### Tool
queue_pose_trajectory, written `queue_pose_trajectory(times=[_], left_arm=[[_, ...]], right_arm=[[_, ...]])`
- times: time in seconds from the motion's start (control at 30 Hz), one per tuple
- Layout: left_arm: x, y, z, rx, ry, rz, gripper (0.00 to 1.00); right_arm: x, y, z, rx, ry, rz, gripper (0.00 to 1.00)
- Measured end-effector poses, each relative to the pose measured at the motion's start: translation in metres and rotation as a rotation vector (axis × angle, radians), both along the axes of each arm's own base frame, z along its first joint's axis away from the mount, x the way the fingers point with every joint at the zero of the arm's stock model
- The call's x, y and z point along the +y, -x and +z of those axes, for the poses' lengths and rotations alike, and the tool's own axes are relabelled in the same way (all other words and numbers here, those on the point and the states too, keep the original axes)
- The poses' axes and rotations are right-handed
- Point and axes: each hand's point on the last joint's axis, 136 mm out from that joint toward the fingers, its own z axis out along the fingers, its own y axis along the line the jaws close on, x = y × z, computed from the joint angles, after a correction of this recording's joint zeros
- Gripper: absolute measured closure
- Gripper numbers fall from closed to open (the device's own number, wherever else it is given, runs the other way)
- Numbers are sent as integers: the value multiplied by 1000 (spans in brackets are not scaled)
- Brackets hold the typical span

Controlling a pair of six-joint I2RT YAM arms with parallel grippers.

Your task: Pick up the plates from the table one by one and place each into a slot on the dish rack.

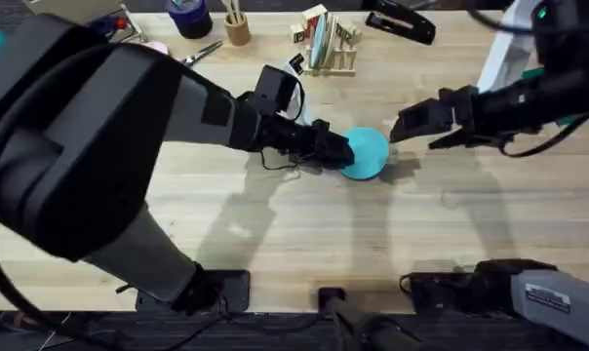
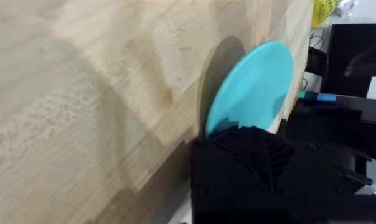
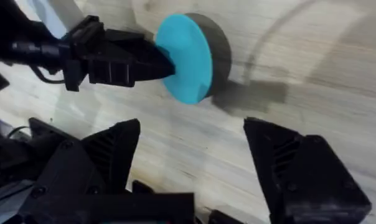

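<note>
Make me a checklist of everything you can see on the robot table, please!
Surface: light wood-plank table, bare in the middle.
Job's things: turquoise plate lifted at an angle, casting a shadow; dish rack at the far edge, with something pale standing in it.
Clutter: wooden cup of sticks, dark jar, scissors, all along the far edge.
Grippers: left gripper shut on the turquoise plate's rim; right gripper open, beside the plate, not touching.
Cables: black cable looped at the left wrist.
Surroundings: black equipment past the far edge.
</note>
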Motion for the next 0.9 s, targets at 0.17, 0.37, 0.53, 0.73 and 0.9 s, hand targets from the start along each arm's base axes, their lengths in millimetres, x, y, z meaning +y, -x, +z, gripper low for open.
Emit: queue_pose_trajectory(times=[0.17,0.37,0.53,0.73,0.9], left_arm=[[0,0,0,0,0,0,958],[0,0,0,0,0,0,958],[0,0,0,0,0,0,959],[0,0,0,0,0,0,958],[0,0,0,0,0,0,959]], right_arm=[[9,0,-13,-9,-74,17,6],[15,-8,-24,5,-112,32,7],[20,-19,-39,35,-145,41,6],[23,-23,-60,98,-166,41,7],[30,-25,-70,128,-198,55,7]])
